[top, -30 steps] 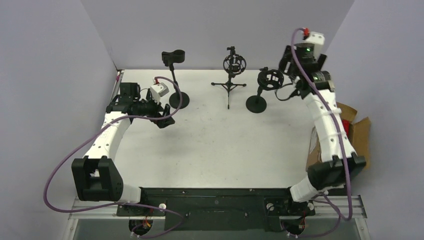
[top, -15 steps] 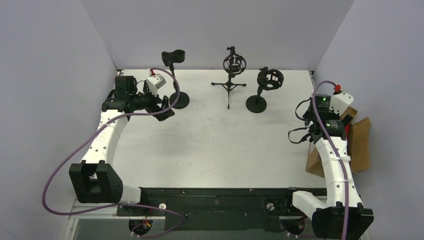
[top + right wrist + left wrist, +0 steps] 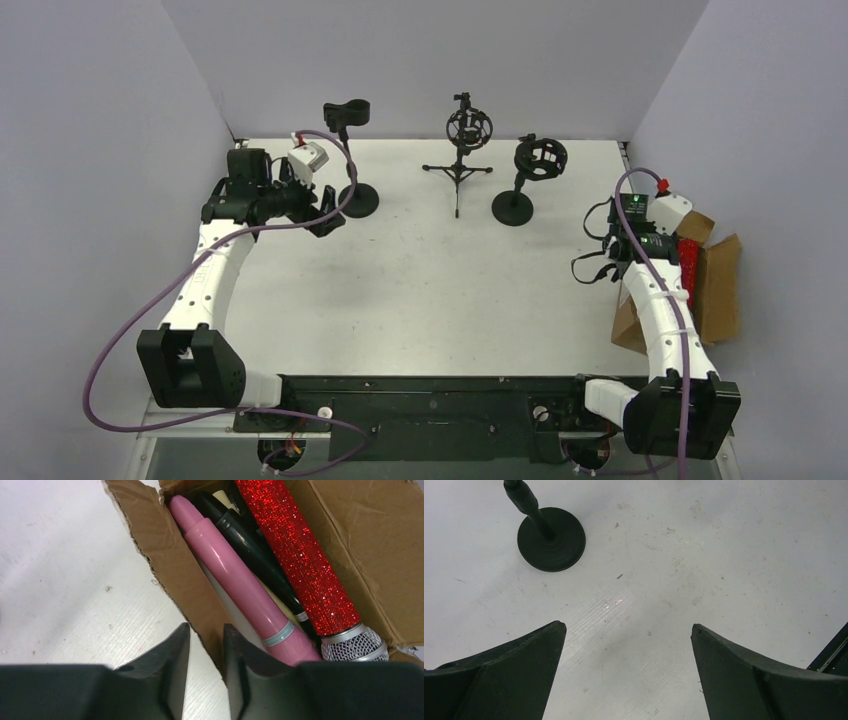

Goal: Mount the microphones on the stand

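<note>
white table (image 3: 430,270) | ur R gripper (image 3: 206,645) nearly closed, empty, at cardboard box (image 3: 165,565) edge, pink mic (image 3: 235,580) + red glitter mic (image 3: 300,555) just beyond | L gripper (image 3: 626,630) spread wide nr stand base (image 3: 551,539)

Colours by my right end effector (image 3: 206,645)

In the brown box (image 3: 165,560) I see a pink microphone (image 3: 235,575), a glittery red microphone (image 3: 300,565) with a silver mesh head, a black microphone (image 3: 250,545); my desk (image 3: 60,580) is white.

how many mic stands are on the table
3, in a row along the far edge: left stand with a clip holder, middle tripod stand with a shock mount, right stand with a shock mount. None holds a microphone.
</note>
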